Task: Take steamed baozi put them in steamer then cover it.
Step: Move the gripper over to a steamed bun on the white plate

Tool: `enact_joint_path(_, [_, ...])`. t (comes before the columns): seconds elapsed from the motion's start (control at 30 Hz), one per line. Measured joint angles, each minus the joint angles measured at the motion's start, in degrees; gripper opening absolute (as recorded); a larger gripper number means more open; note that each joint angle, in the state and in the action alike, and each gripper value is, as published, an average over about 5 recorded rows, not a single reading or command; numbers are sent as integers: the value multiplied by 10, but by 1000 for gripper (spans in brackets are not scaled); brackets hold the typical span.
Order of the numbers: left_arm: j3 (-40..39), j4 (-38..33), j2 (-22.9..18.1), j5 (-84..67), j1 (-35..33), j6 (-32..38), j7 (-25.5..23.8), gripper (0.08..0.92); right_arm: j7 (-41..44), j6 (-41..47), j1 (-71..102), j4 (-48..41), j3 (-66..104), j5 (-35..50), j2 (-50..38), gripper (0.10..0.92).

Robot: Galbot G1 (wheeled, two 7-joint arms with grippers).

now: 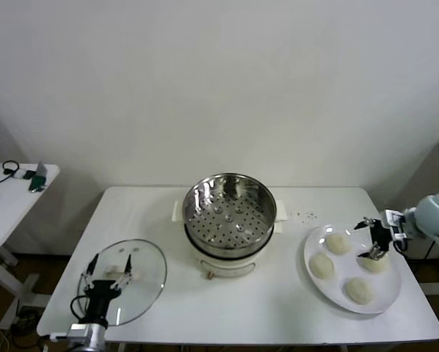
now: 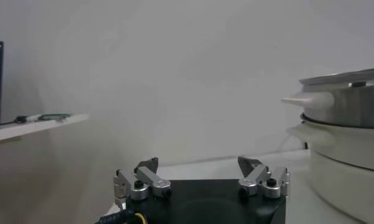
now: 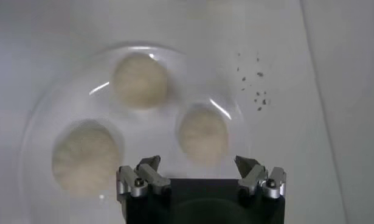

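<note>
Nearest the head camera, the left gripper (image 1: 109,273) hovers over the cover (image 1: 124,282) on the worktop (image 1: 263,308), fingers apart. Right gripper (image 1: 375,238), fingers apart, hangs above four baozi (image 1: 338,243) on the plate (image 1: 396,295). Steamer (image 1: 230,213) stands empty; nothing is loaded yet.

- White table (image 1: 278,308) carries everything.
- Steamer (image 1: 230,220) stands centre, between the grippers.
- Cover (image 1: 124,281) lies flat beneath the left gripper (image 1: 110,267).
- Plate (image 1: 318,292) sits below the right gripper (image 1: 372,239).
- Dark specks (image 1: 302,215) lie near the right gripper.
</note>
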State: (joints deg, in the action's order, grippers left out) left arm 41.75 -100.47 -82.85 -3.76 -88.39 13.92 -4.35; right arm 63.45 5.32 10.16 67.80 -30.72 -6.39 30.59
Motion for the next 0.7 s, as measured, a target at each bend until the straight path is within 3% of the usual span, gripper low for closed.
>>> enact_joint_path(0.7, [16,1,0,-17,-2,-4,2,823,17,-15,-110,-168,-166,-35,147,823])
